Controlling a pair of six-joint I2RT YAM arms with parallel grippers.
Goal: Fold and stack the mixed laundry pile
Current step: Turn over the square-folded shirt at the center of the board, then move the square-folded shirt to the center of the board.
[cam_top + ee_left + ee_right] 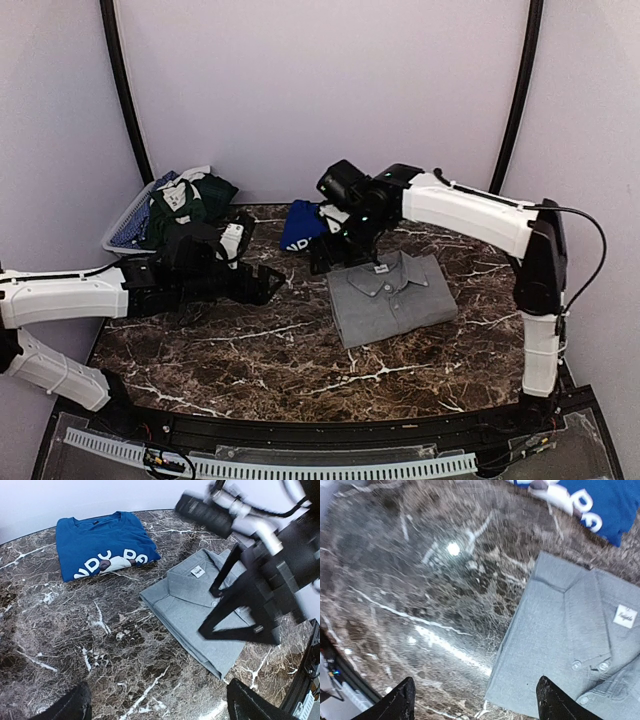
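View from overhead first. Grey polo shirt [392, 298] folded flat on the surface [250, 360], right of centre; blue T-shirt [300, 226] folded just beyond its far-left corner, apart, not stacked. Rest of the laundry pile [188, 200] heaped in the mesh basket [122, 228] at far left. Well above the polo's far-left edge, the right fingers [335, 260]; just to the left and near them, the left fingers [264, 284]. Likely trouble: arms clashing in so tight a space.

Left wrist view. Left fingers [67, 707] spread wide, holding nothing, over bare marble. Right fingers [240, 615] splayed wide, tips well above the polo [172, 605] by the collar; not touching. Could hook the collar or placket if lowered and drag the fold open.

Right wrist view. Right fingers [395, 702] wide, empty, straddling the polo's [555, 645] edge. Blue T-shirt [605, 502] at top right, well clear. Stacking yet to do: a one-sided pinch on either shirt apt to spill the fold; a sliding shove apt to bunch cloth on marble.
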